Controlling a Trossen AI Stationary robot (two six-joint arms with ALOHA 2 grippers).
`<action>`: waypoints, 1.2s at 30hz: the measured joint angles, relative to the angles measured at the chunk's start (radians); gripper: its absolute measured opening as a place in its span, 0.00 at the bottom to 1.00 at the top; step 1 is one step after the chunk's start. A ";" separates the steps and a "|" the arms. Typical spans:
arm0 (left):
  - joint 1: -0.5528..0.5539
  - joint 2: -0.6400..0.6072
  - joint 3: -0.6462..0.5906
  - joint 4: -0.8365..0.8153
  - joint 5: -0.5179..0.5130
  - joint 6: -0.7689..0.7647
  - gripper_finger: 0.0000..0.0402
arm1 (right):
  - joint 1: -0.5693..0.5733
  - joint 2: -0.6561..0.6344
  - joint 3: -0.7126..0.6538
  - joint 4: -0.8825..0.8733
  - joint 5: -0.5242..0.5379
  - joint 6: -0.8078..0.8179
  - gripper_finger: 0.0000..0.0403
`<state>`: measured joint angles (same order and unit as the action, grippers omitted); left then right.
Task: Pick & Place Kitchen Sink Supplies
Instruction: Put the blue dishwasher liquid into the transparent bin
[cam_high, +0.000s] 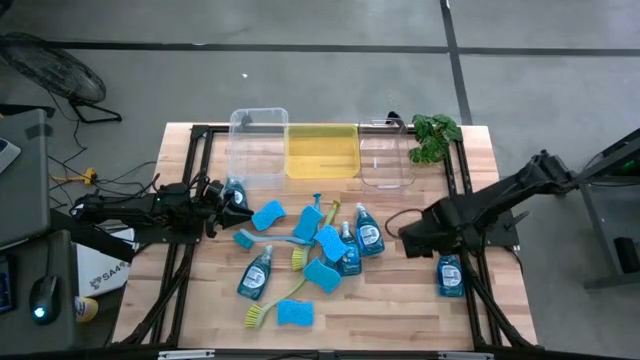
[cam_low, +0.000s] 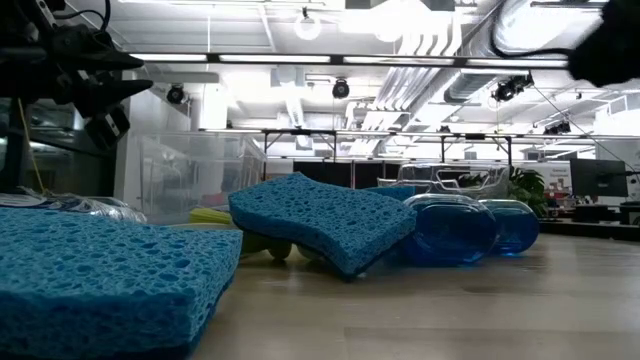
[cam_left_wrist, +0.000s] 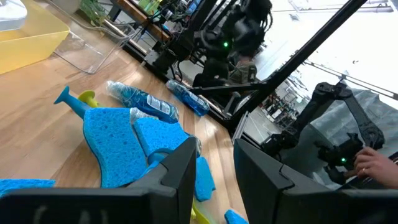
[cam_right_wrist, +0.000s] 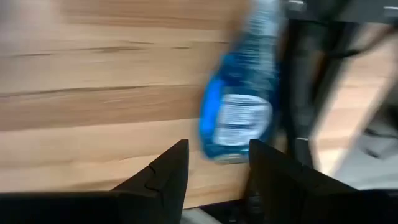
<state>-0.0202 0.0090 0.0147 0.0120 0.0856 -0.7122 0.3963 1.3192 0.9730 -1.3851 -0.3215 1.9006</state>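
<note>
Your right gripper (cam_right_wrist: 214, 165) hangs with its jaws parted and nothing between them, just short of a soap bottle (cam_high: 450, 274) lying alone near the table's right edge, so you look to be lining up a pick: next, bring the jaws down astride it. Your left gripper (cam_left_wrist: 212, 165), partly open and empty, waits by the sponges (cam_high: 268, 215); the right wrist view is smeared, hiding the cap.

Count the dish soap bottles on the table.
5 soap bottles: one by the left gripper, one beside a brush at the pile's left edge, two together at its right edge, one alone near the right gripper. Sponges could hide another.
</note>
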 joint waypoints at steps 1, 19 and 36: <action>0.000 0.000 0.000 0.000 0.000 0.000 0.26 | 0.016 0.013 -0.004 -0.022 -0.010 0.011 0.41; 0.000 0.000 0.000 0.000 0.000 0.000 0.26 | 0.035 0.020 -0.234 0.145 -0.060 0.195 0.70; 0.000 0.000 0.000 0.000 0.000 0.000 0.26 | -0.028 -0.023 -0.364 0.268 -0.026 0.190 0.71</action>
<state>-0.0200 0.0089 0.0147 0.0124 0.0855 -0.7121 0.3682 1.2961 0.6091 -1.1168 -0.3471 2.0908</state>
